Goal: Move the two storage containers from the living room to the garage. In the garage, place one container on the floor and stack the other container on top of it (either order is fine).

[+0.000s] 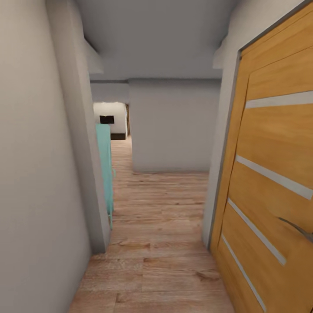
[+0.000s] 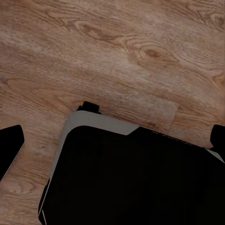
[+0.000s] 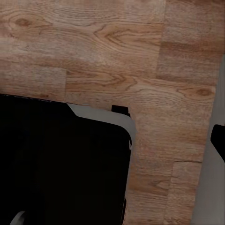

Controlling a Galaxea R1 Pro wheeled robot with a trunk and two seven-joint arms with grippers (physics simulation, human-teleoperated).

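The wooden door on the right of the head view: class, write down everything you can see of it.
The wooden door looks like honey-coloured wood with visible grain, crossed by pale inlaid strips that run across its face. A dark curved lever handle sits near its right edge. It sits in a grey frame, its foot meeting the light wood-plank floor. Its right part is cropped.

doors: 1, wooden door (image 1: 269, 182) on the right
door handles: 1, lever handle (image 1: 300, 230)
pale strips on door: 4 visible
turquoise objects: 1, turquoise panel (image 1: 105, 174) behind the left wall edge, type unclear
dark wall openings far down the hall: 1, dark rectangle (image 1: 106, 119)
floor types: 1, wood-plank flooring (image 1: 156, 243)
storage containers: 0 counted
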